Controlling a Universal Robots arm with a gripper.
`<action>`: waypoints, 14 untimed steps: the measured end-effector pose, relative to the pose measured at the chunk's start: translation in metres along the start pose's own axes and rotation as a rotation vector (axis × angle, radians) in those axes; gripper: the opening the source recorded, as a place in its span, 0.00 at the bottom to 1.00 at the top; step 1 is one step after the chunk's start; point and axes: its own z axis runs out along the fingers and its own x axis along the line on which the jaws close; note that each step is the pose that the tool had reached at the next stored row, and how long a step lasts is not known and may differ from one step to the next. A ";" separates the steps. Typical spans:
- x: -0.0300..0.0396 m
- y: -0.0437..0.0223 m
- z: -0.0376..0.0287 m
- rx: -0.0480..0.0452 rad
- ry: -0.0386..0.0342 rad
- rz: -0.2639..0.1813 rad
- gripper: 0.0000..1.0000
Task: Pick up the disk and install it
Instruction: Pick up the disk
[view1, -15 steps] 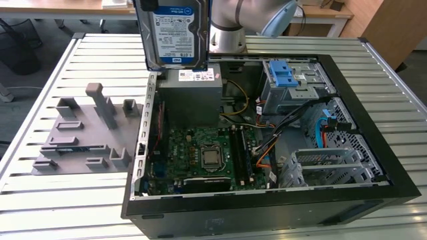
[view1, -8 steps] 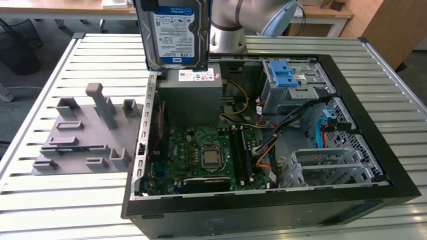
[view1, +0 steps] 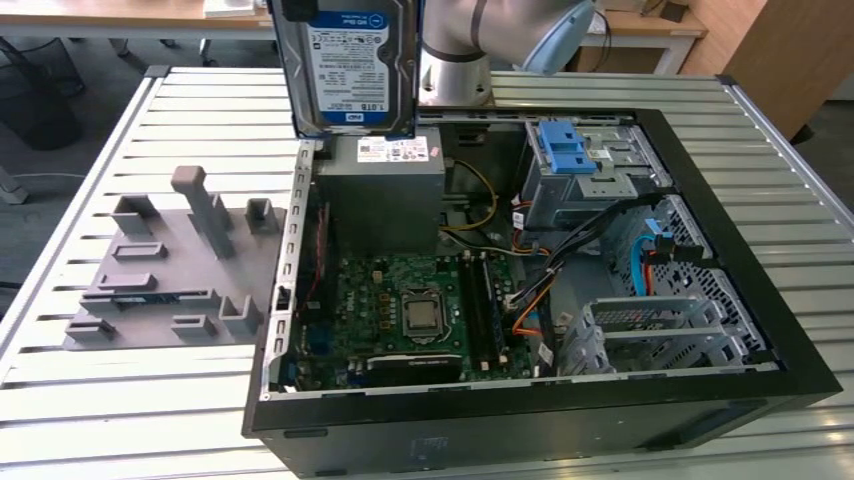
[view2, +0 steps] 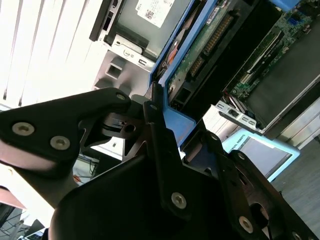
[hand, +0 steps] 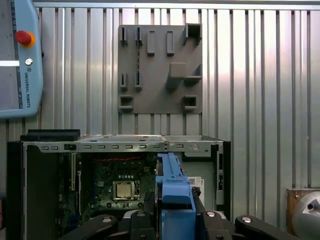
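Observation:
The disk (view1: 350, 65) hangs upright above the far edge of the open computer case (view1: 534, 410), with its blue-and-white label facing the exterior camera. In both wrist views my gripper (view2: 162, 117) (hand: 174, 217) is shut on the disk's edge, and the black fingers (hand: 102, 222) press on either side of the blue plastic rail (hand: 172, 187). In the second wrist view the disk's rail (view2: 182, 65) runs down toward the case interior. The arm (view1: 461, 50) stands behind the disk in the exterior view.
Inside the case are the motherboard (view1: 407, 315), a grey power-supply box (view1: 380, 195), a metal cage with a light-blue latch (view1: 567, 150) and a lower cage (view1: 661, 335). A grey fixture plate (view1: 167, 265) lies at the exterior view's left. A teach pendant (hand: 17, 60) rests on the slatted table.

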 end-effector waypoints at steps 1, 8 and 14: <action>0.0012 0.0000 0.0001 0.0001 -0.0001 0.000 0.36; 0.0125 -0.0013 0.0014 0.0009 -0.0032 0.001 0.36; 0.0129 -0.0164 0.0014 0.0007 -0.0029 0.001 0.36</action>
